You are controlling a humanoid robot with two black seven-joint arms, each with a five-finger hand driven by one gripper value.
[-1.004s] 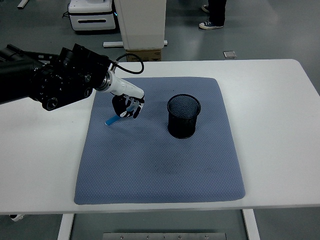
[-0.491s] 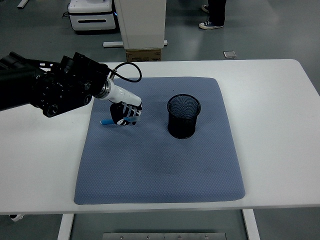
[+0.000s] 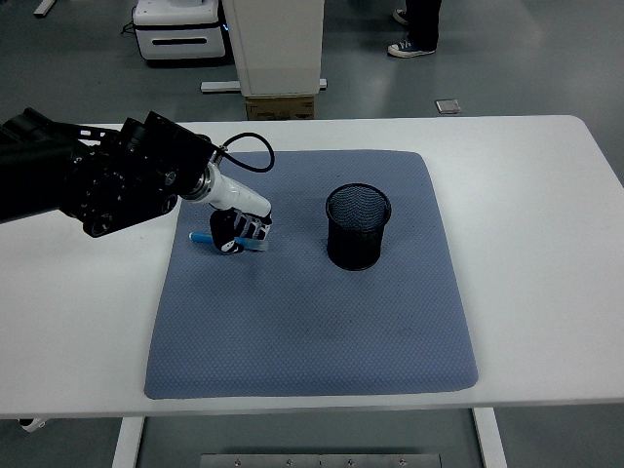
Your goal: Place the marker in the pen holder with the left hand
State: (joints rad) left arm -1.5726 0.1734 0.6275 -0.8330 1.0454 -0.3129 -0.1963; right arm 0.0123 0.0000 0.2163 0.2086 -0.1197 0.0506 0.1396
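My white table [image 3: 546, 244] carries a blue-grey mat [image 3: 312, 312] spread over its middle, reaching from close to the near edge almost to the far edge. To the left and right of the mat I see bare white tabletop.

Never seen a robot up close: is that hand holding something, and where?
The left hand grips a slim blue marker around its middle, both ends poking out.

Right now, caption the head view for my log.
Left hand grips blue marker on grey mat, pen holder empty.
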